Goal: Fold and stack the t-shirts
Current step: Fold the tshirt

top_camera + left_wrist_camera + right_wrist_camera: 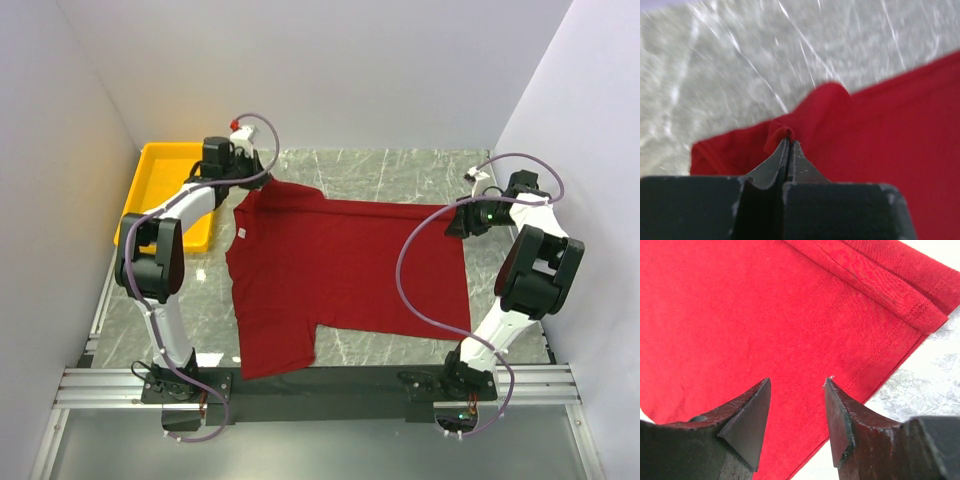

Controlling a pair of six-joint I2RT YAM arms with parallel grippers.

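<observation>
- Dark red t-shirt (340, 270) lies spread flat at the centre of the worktop (400, 170), white neck label (241, 234) toward the left edge.
- Left fingers (780, 160) clenched on the bunched sleeve (815, 105), far-left.
- Right fingers (750, 410) released, over the hem (900, 305) near the right edge.

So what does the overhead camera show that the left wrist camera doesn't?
Only the overhead view shows the whole t-shirt spread out, the yellow bin and the right claw. Only the left wrist view shows, up close, the left claw shut and pinching a raised fold of the cloth. Both show red cloth lying on the marble table.
</observation>
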